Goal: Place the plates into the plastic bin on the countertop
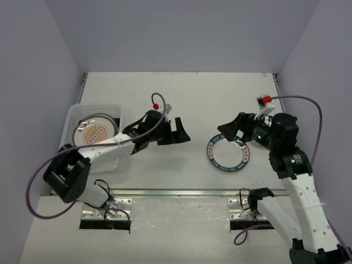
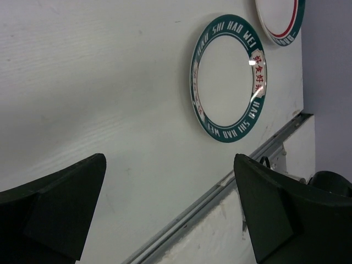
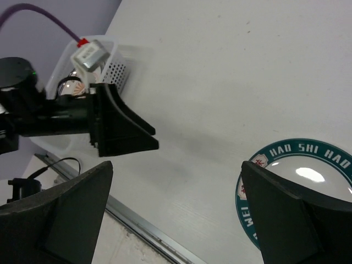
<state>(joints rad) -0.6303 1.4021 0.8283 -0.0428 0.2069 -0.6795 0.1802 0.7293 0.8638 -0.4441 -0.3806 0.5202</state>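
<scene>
Green-banded plate (image 1: pixel 227 156) flat on countertop (image 1: pixel 220 99), right gripper (image 1: pixel 227 137) spread wide high over its far edge. Left gripper (image 1: pixel 181 132) spread, empty. Sunburst plate (image 1: pixel 93 132) in bin (image 1: pixel 77 111).

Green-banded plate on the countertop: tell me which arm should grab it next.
Left. The right gripper hovers open high over the far rim of the green-banded plate, while the left gripper, also open, sits lower over bare countertop, nearer the plastic bin.
</scene>
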